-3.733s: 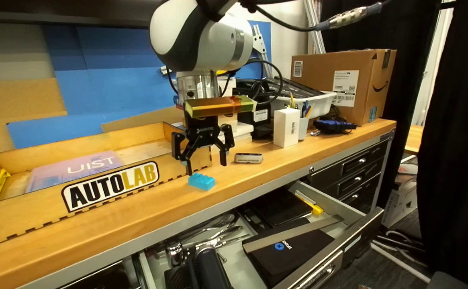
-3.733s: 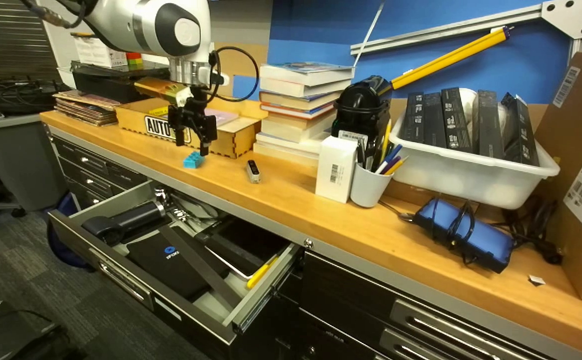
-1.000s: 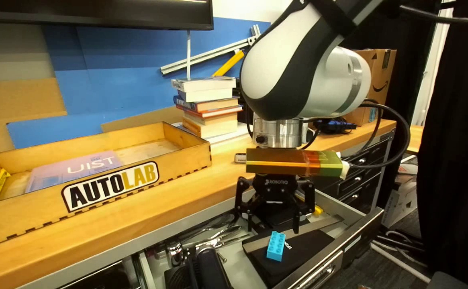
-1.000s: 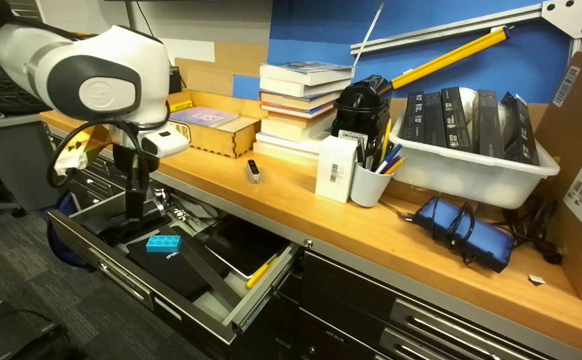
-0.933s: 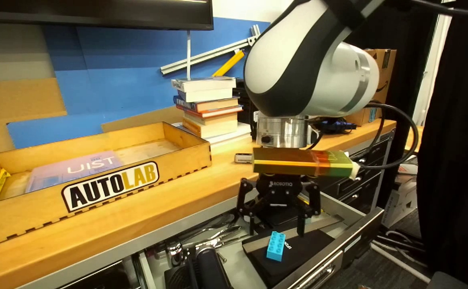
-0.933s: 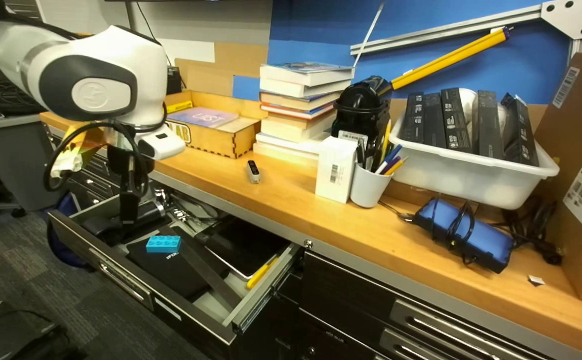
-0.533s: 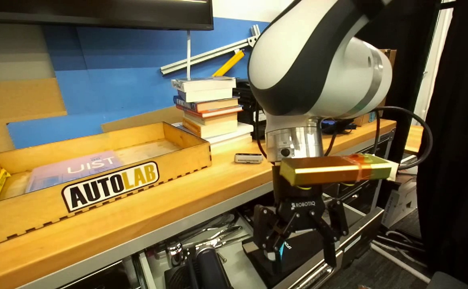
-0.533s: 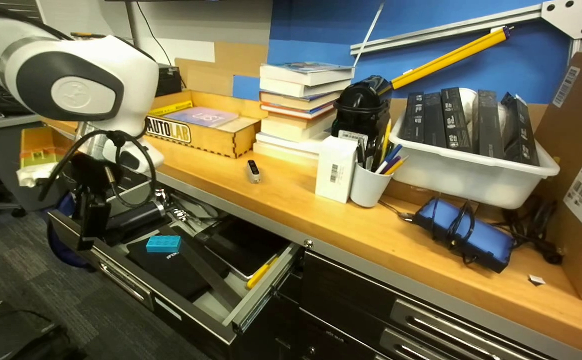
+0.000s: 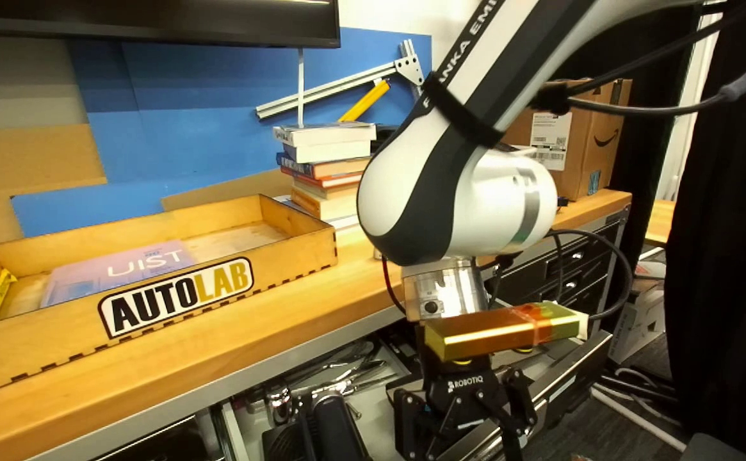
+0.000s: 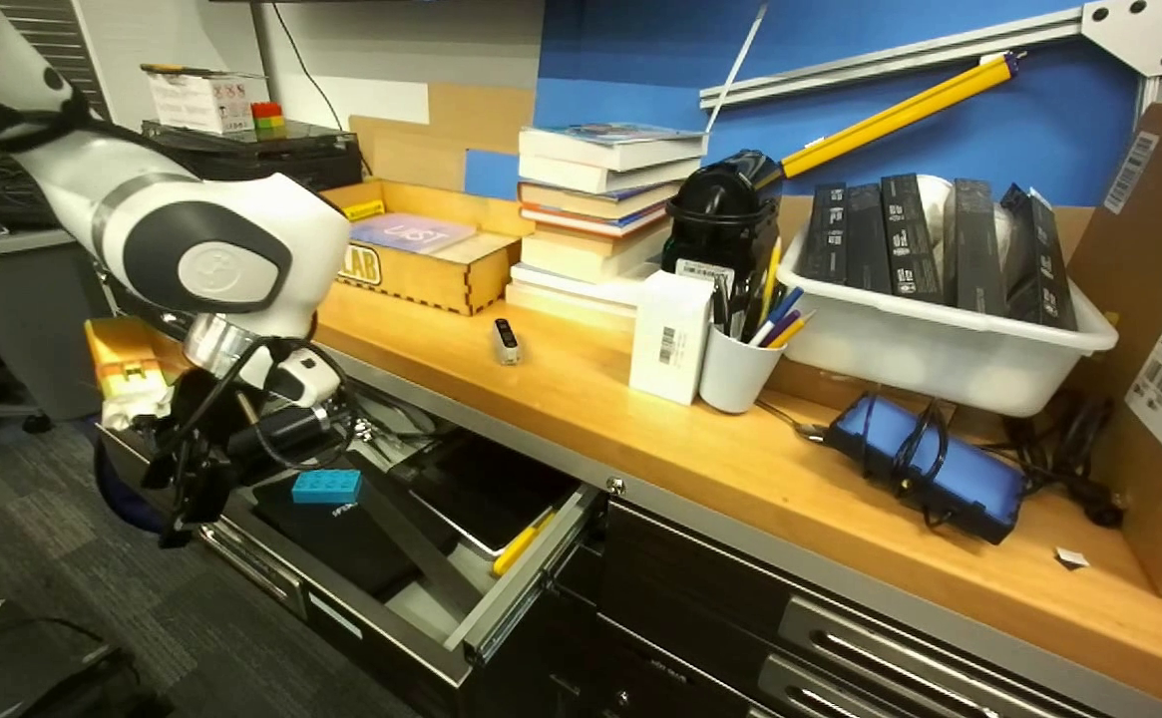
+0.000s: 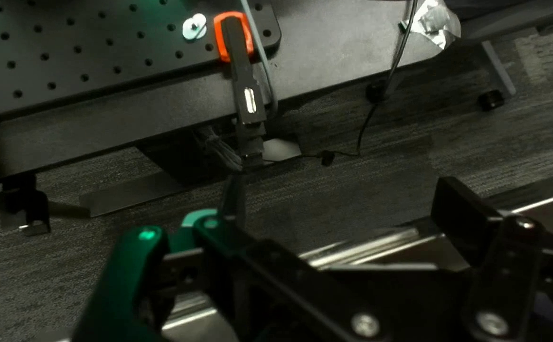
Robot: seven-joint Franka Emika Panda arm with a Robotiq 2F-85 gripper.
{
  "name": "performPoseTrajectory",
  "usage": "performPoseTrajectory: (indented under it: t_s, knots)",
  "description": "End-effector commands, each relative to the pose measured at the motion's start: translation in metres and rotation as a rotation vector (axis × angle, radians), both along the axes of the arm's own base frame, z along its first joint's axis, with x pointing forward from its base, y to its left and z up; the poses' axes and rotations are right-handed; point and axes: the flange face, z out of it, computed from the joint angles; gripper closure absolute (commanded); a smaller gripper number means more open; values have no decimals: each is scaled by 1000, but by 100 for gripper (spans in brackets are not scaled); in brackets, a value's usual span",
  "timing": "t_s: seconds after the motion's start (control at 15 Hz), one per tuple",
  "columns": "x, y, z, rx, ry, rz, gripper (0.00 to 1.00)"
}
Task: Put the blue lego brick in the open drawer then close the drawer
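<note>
The blue lego brick lies on a black case inside the open drawer, near its front. In an exterior view my gripper hides the brick, while the drawer's front shows to the right. My gripper is open, tilted and low at the drawer's front edge. It also shows in an exterior view, at the drawer front's far end, with its tips outside the drawer. In the wrist view the fingers are wide apart with nothing between them; the shiny drawer front runs behind them.
The drawer also holds a dark cylindrical tool, metal tools and a yellow-handled item. On the counter stand the AUTOLAB tray, stacked books and a small grey object. A perforated dark plate shows in the wrist view.
The brick went from the counter into the drawer and was let go. Since then my open gripper has moved outward past the brick, dropped lower and tilted at the drawer's front. The drawer has not moved.
</note>
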Motion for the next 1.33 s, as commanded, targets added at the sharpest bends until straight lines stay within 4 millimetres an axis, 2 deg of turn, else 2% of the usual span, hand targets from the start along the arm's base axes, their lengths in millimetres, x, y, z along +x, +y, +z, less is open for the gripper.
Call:
performPoseTrajectory:
  t_s: [0.0,0.2,0.47,0.73,1.27]
  knots:
    - [23,18,-17,-18,-5,-27,0]
    - [33,23,-20,-69,-49,-87,0]
    - [58,28,-13,-121,-160,-163,0]
    - [82,30,-10,-115,-159,-130,0]
    - [126,23,-4,-204,-228,-168,0]
